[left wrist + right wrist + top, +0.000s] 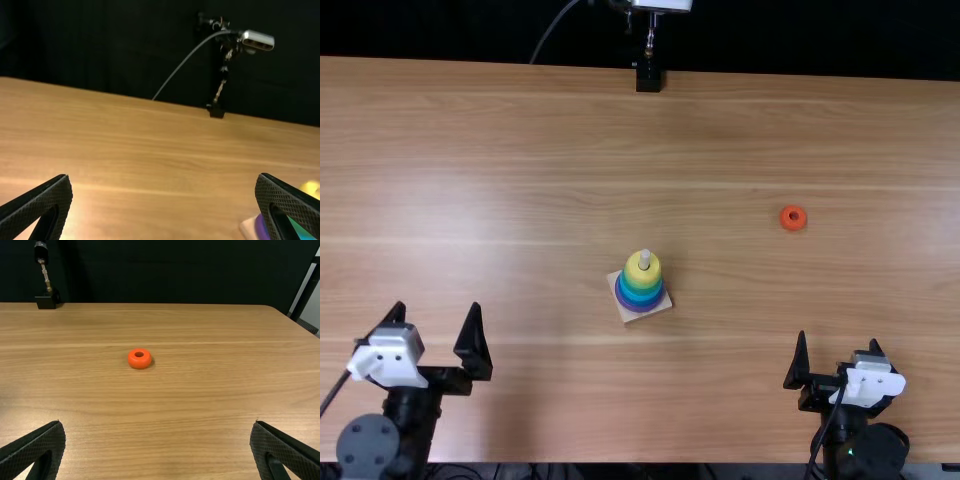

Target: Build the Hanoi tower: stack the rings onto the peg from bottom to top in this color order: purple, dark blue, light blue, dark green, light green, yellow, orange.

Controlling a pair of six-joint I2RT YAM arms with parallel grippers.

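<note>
Orange ring (785,223) and right gripper (838,342): the ring lies flat on the table (720,150), well ahead of this gripper and somewhat to its left, apart from both fingertips. Its hole faces up; being round, it offers no long axis to match. The gripper's two fingers (40,447) are spread, with nothing between them. The left gripper (438,310), likewise spread and unloaded, is much farther from the ring, which lies ahead of it and far to its right.

The ring tower stands ahead and well to the left of the right gripper, and to the right of the left one. Its wooden base (632,315) sits askew; the peg (644,258) rises above the yellow ring (634,272). The tower stands aside from the right gripper's straight approach to the orange ring. Farther ahead, at the far table edge, is a camera stand (648,77).

Judged from this layout, only the orange ring is left to place; the right arm appears better suited, reaching forward, then carrying leftward above peg height. A low carry could knock the peg.
</note>
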